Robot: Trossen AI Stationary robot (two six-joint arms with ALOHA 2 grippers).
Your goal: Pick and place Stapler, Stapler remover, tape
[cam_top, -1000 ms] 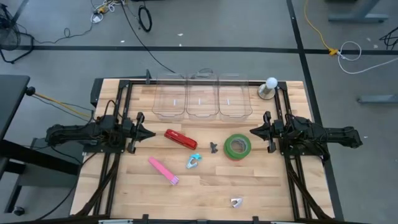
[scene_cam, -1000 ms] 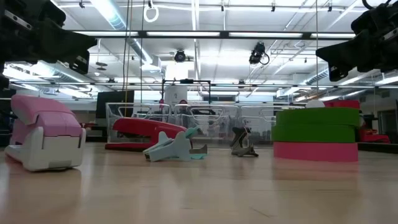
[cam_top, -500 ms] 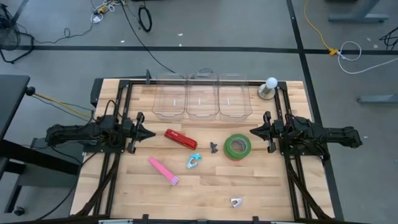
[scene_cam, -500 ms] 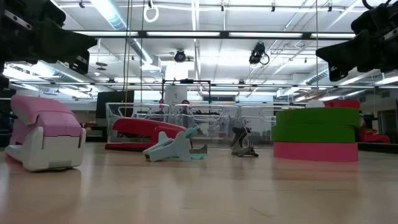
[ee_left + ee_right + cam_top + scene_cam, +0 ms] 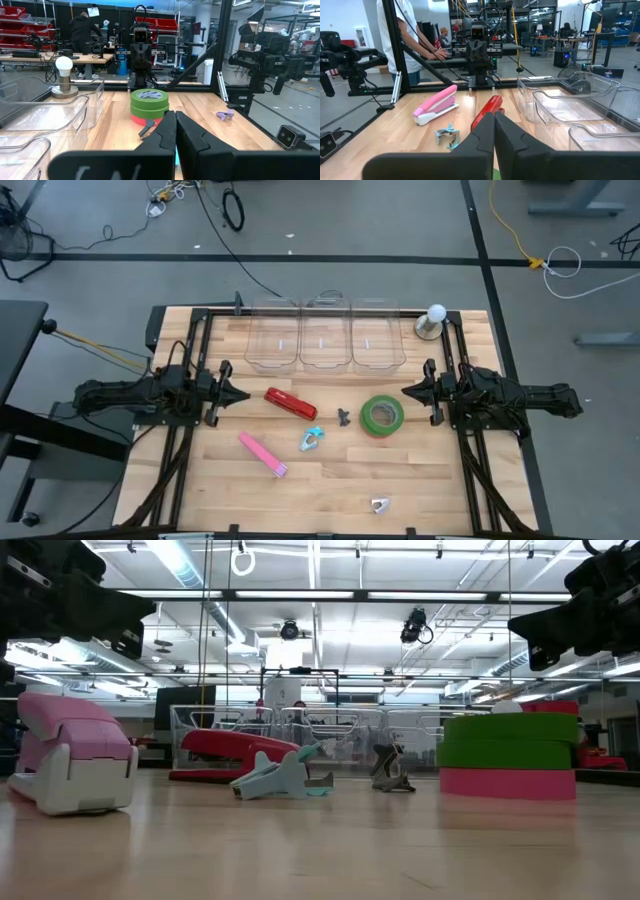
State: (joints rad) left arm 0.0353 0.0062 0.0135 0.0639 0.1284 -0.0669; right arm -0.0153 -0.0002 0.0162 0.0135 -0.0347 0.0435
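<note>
The left gripper (image 5: pixel 240 394) hung at the table's left side with its fingers pressed together, tips aimed toward the middle. Just ahead of those tips lay the red stapler (image 5: pixel 290 403), its long axis slanted, running from a near end by the gripper to a far end lower and further right. Lower down, well ahead and to the side of the left gripper, the pink stapler (image 5: pixel 263 454) lay on a similar slant. Further right sat the teal staple remover (image 5: pixel 311 440), then a small dark staple remover (image 5: pixel 344 416) just beside the tape. The green tape (image 5: pixel 381 415) lay flat, open centre up, stacked on the red tape (image 5: pixel 507 783), whose edge showed beneath it in the low view. A pale staple remover (image 5: pixel 379 504) lay alone near the table's front edge. The stack sat just in front of the right gripper (image 5: pixel 406 391), which also had its fingers closed together, tips pointing back at the left arm. Beyond both grippers three clear bins (image 5: pixel 325 337) stood in a row.

Nothing had shifted from the earlier frames: both arms and every object stayed put.
</note>
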